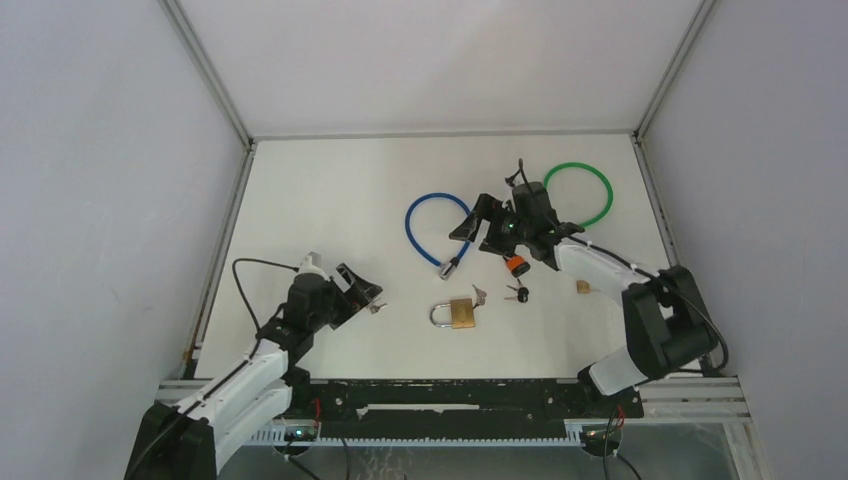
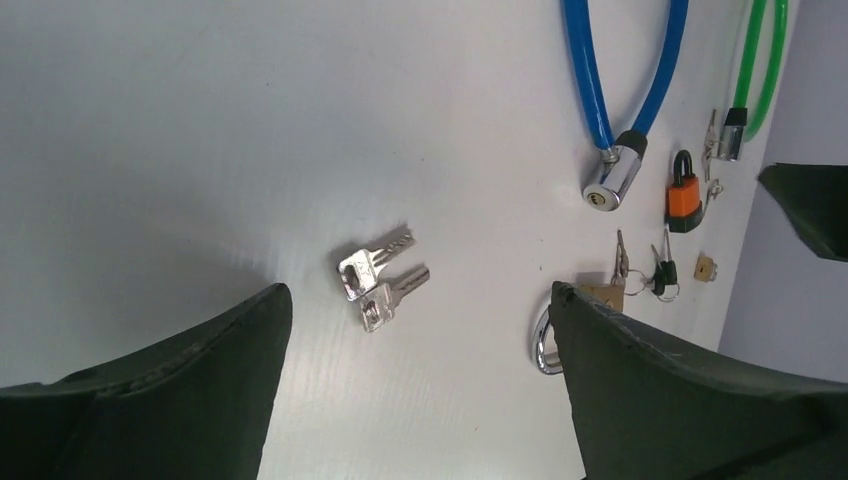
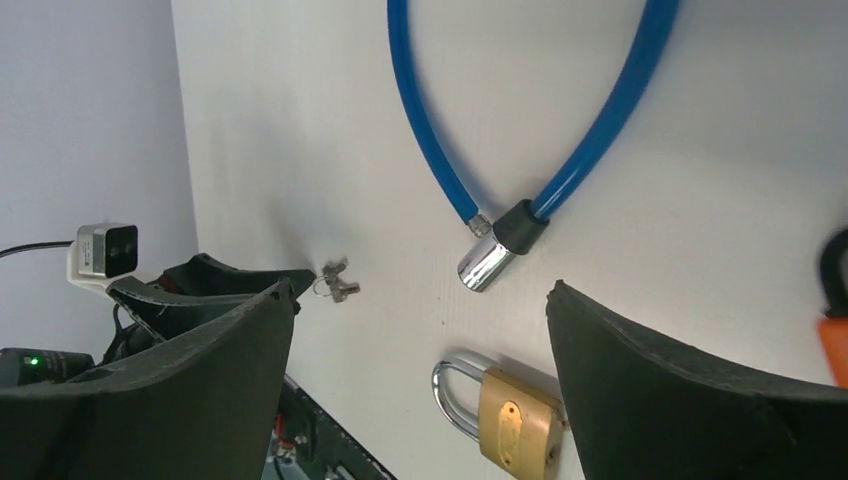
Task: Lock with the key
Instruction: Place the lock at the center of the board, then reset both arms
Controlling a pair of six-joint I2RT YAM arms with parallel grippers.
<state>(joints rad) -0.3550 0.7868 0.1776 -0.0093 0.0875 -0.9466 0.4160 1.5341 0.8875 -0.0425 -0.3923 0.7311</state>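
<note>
1. The brass padlock (image 1: pixel 461 313) lies flat on the white table (image 1: pixel 330 200), with its shackle pointing left in the top view.
2. A pair of silver keys (image 2: pixel 382 278) lies on the table to the left of the brass padlock, well apart from it.
3. The left gripper (image 2: pixel 420 292) hangs over those keys with its fingers spread wide, holding nothing.
4. The right gripper (image 3: pixel 420 285) hovers beyond the brass padlock, above the metal end of the blue cable lock (image 3: pixel 518 226). Its fingers are wide and empty.
5. Black-headed keys (image 1: pixel 518 293) lie just right of the brass padlock.
6. An orange padlock (image 1: pixel 517 265) sits beyond and to the right of the brass padlock.
7. A green cable lock (image 1: pixel 580 195) lies farther off the same way.
</note>
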